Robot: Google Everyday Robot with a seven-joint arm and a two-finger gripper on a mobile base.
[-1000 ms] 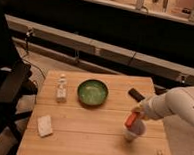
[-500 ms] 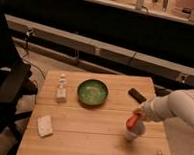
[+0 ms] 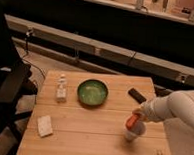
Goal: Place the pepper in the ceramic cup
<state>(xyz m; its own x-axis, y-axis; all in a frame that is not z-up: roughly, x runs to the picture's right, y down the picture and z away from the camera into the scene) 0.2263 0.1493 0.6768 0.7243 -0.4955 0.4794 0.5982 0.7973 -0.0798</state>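
A white ceramic cup (image 3: 132, 133) stands on the wooden table (image 3: 92, 127) at the right front. An orange-red pepper (image 3: 133, 121) sits right at the cup's top, held at the tip of my gripper (image 3: 136, 117). My white arm (image 3: 176, 107) comes in from the right edge. The pepper touches or overlaps the cup's rim; how deep it sits in the cup I cannot tell.
A green bowl (image 3: 92, 92) stands mid-table. A small bottle (image 3: 61, 88) stands at the left back. A pale sponge (image 3: 45, 126) lies at the left front. A dark flat object (image 3: 136, 95) lies at the back right. A dark chair (image 3: 4, 93) is to the left.
The gripper with the pepper has stayed over the cup and dropped slightly toward it. Nothing else on the table moved.
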